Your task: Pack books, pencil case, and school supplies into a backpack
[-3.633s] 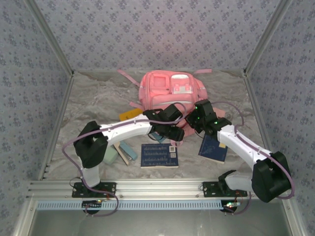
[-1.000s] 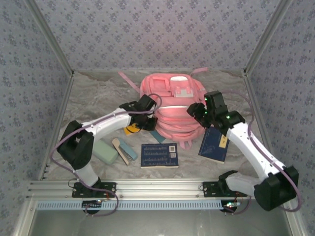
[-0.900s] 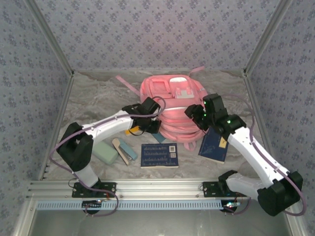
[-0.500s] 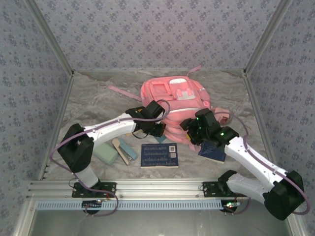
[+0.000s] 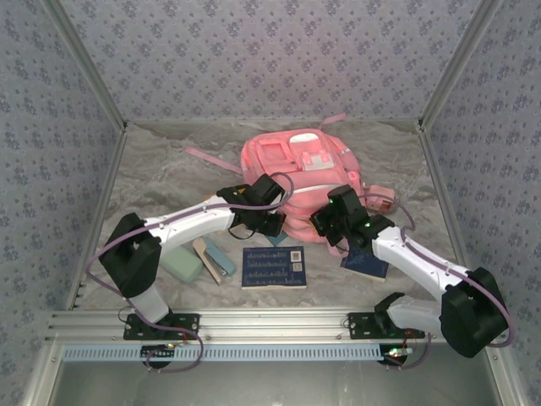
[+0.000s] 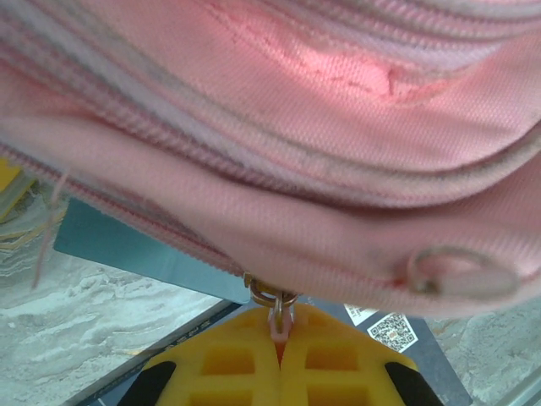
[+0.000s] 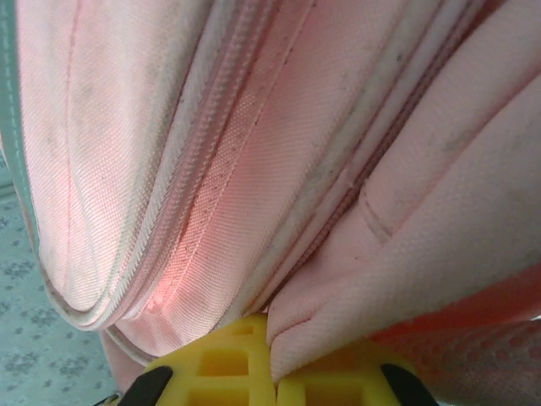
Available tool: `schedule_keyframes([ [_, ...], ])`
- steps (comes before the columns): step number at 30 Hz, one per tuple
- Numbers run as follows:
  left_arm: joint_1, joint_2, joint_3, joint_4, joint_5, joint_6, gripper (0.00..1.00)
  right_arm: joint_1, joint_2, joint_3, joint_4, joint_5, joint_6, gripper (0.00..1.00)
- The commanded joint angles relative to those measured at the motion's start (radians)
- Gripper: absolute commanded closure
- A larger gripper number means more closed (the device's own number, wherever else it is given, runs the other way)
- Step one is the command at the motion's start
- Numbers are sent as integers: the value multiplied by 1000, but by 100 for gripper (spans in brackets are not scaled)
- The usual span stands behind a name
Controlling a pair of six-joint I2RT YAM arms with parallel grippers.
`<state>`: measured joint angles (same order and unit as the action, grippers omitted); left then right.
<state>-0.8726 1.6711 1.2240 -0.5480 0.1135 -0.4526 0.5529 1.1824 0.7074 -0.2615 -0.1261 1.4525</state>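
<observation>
left gripper: jaws are squeezing all the way together, pinching the little pink zipper pull that's hanging off a metal ring on the bag's lower edge

right gripper: also clamping tight, it's biting a fold of the pink fabric right beside a zipper line

backpack: it's lying mid-table toward the back, front pockets facing up, with both arms reaching in at its near edge

navy book: lying flat just in front of the bag, between the two arms

second navy book: sitting under the right arm, partly covered by it

teal book: poking out from under the bag's edge in the left wrist view

pencil case: the mint one, resting near the left arm's base, well apart from the bag

beige and light-blue stapler: lying on its side between the pencil case and the navy book
</observation>
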Motion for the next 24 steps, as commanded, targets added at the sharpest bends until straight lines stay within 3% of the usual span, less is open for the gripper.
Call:
schedule_keyframes([
  [1,-6,-63,12,-13,-20,32,100,-8,-9,55,21,51,-42,100],
  [5,42,-68,12,-46,-57,41,100,-17,-51,63,-51,98,-78,100],
  [12,168,-34,11,-26,-34,61,100,-49,-66,45,-60,62,-95,100],
  [24,312,116,163,-45,-39,89,100,-68,-51,82,-63,15,-170,100],
])
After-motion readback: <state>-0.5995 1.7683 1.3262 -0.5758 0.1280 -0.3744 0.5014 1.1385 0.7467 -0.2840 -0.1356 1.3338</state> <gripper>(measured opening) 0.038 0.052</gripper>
